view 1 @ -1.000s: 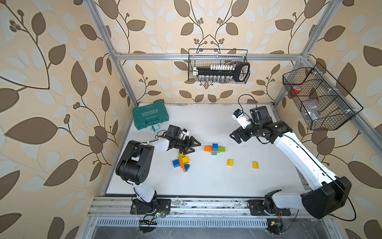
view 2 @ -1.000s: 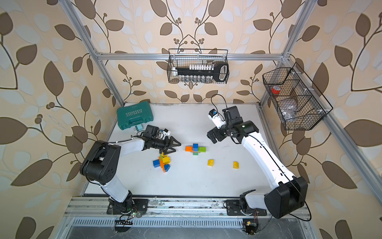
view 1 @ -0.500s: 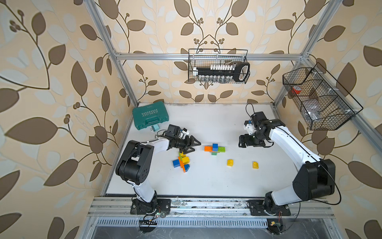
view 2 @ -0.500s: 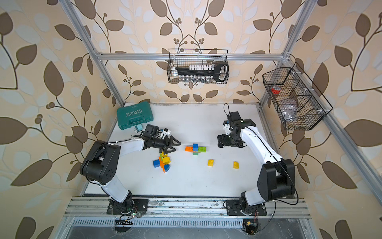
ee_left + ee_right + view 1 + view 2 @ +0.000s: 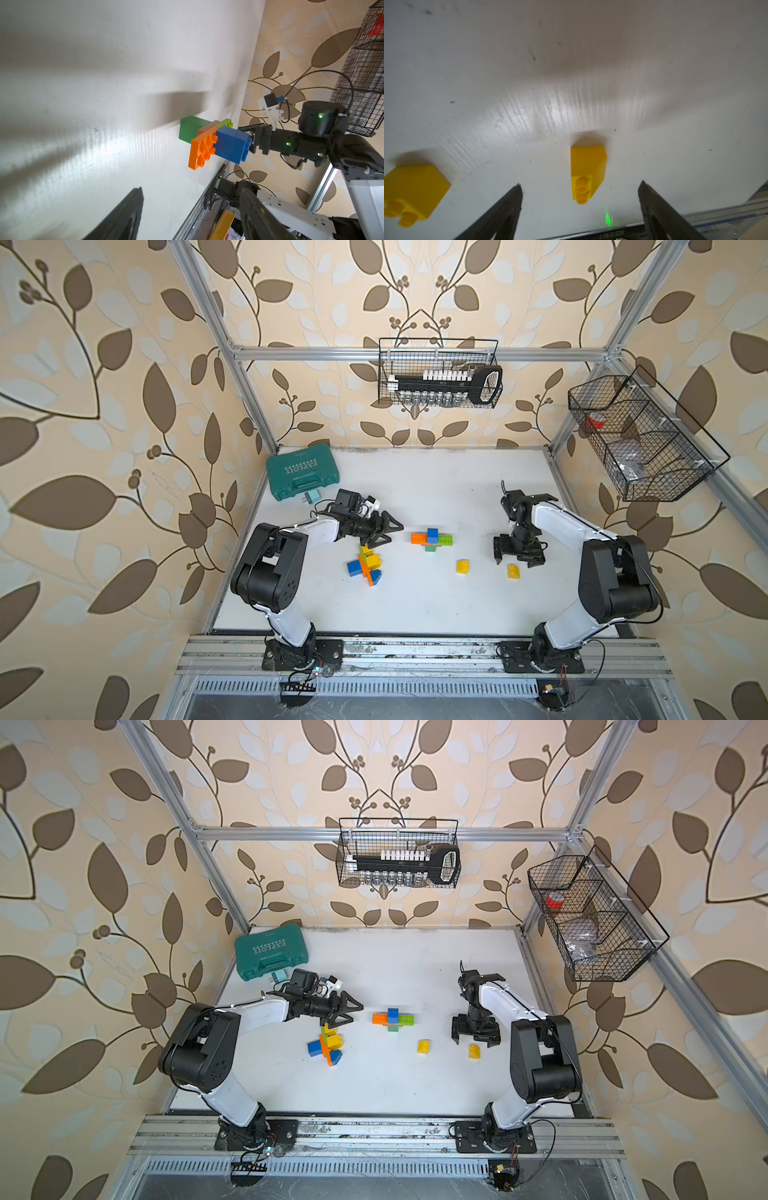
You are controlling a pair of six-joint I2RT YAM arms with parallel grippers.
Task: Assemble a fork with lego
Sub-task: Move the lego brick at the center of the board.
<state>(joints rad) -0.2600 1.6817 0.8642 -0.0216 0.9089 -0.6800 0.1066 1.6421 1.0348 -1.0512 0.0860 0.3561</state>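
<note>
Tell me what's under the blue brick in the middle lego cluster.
The blue brick sits atop a row with an orange brick and a lime brick; lower are a brown brick and a dark green brick. Directly beneath the blue, the joint is hidden.

yellow brick (image 5: 413, 191) cut by frame edge, side basket (image 5: 665, 487) contents indistinct

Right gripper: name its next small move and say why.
Probably lower the right gripper a little and close it. In the right wrist view the small yellow sloped plastic brick lies roughly centred between its open jaws, untouched, so a short descent should bracket it.
</note>
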